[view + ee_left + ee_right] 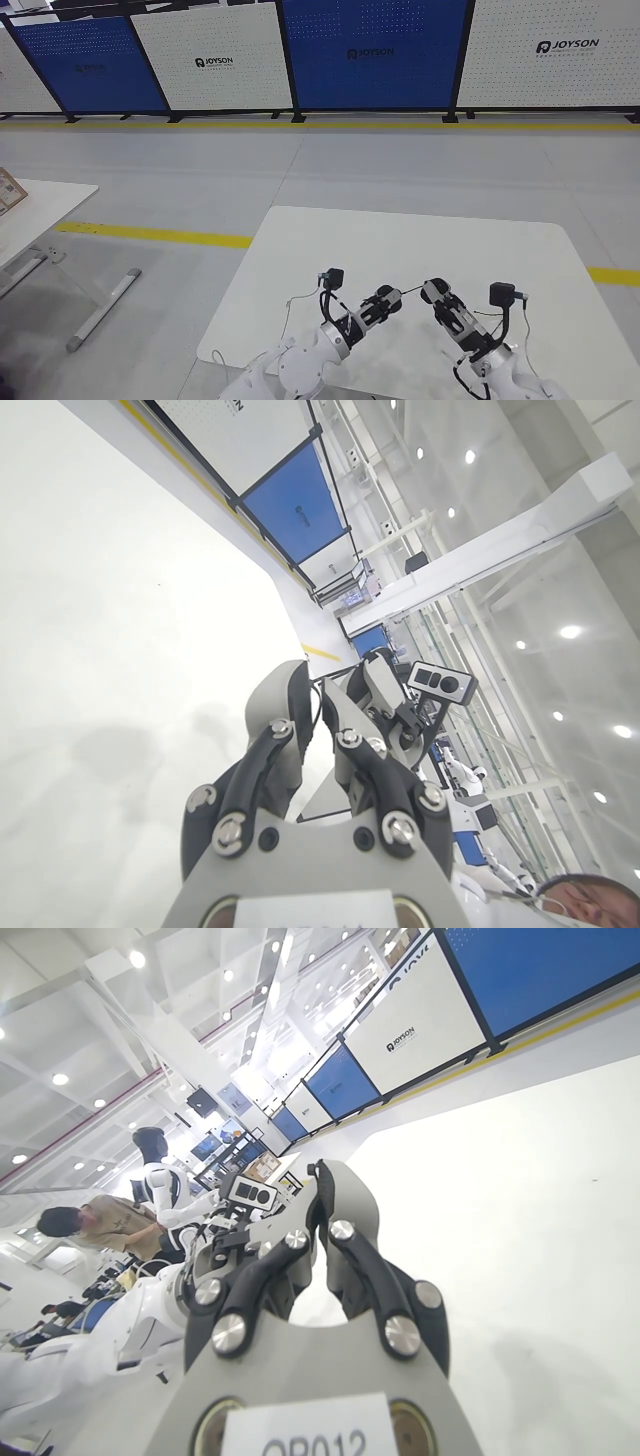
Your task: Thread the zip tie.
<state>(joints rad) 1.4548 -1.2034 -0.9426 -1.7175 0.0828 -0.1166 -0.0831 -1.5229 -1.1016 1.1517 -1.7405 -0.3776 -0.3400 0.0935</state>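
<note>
Black zip tie (412, 290) is stretched between left gripper (313, 677) and right gripper (317, 1180), one end pinched tight in the right, the other between the left's slightly parted fingers. White table (400, 240) is seen beneath both.

My right gripper (319, 1174) hides the zip tie (412, 290) end it pinches. From above, I cannot tell head from tail.
</note>
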